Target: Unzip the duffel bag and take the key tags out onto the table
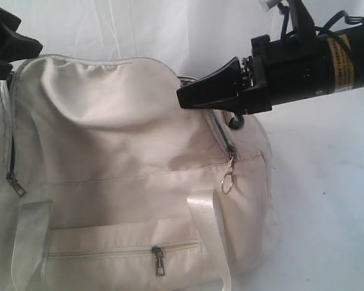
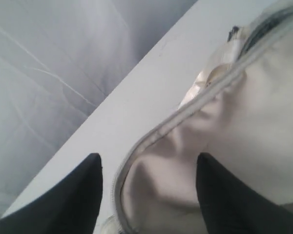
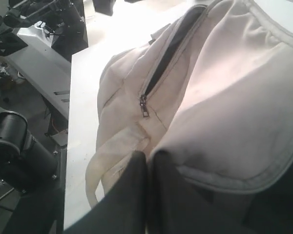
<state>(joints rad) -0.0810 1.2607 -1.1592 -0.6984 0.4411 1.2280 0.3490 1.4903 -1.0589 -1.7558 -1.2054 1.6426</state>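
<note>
Duffel bag (image 1: 121,151) is lying on the table (image 1: 327,200), partly unzipped, key tags unseen; left gripper (image 2: 149,158) is gaping over its seam (image 2: 185,114); right gripper (image 1: 182,97) is holding the flap's edge. Pinching the zip pull (image 1: 229,173) squarely is looking wisest.

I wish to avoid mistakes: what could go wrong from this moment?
The key tags are not visible, so reaching inside would be blind. The left pincer stands open astride the edge of the duffel bag; closing may drag the whole bag. The right pincer, shut, may snag the flap.
</note>
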